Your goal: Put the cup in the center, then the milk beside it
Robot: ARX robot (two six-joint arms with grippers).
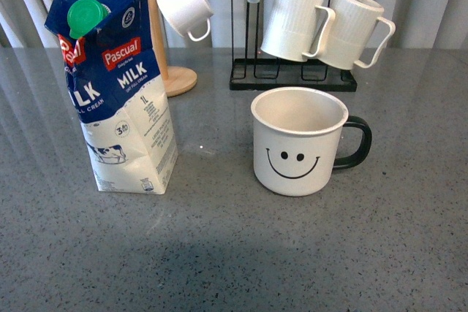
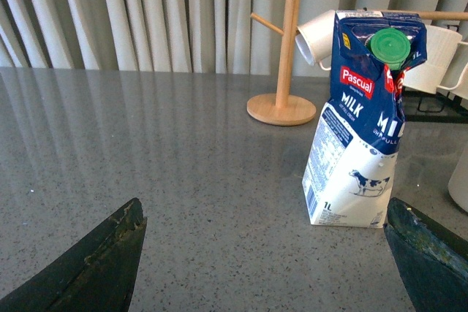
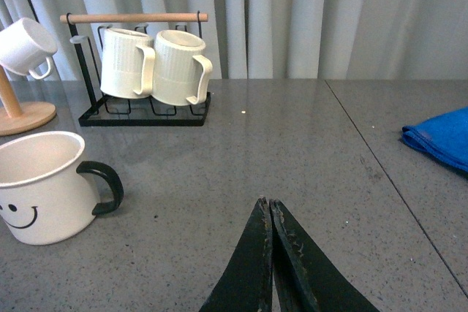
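Front view: the cup (image 1: 298,140), a wide white mug with a black smiley face and a black handle pointing to the robot's right, stands upright on the grey surface (image 1: 219,253) near the middle. The milk (image 1: 117,85), a tall blue-and-white Pascual carton with a green cap, stands upright well to the cup's left, apart from it. Neither arm shows here.

Left wrist view: the left hand (image 2: 263,202) hangs low over the surface with its fingers (image 2: 95,268) spread wide and nothing between them. The milk stands ahead of it, close to one finger, its cow picture facing the camera.

Right wrist view: the right hand (image 3: 268,206) has its fingers pressed together, empty, low above the surface. The cup sits off to its side, untouched.
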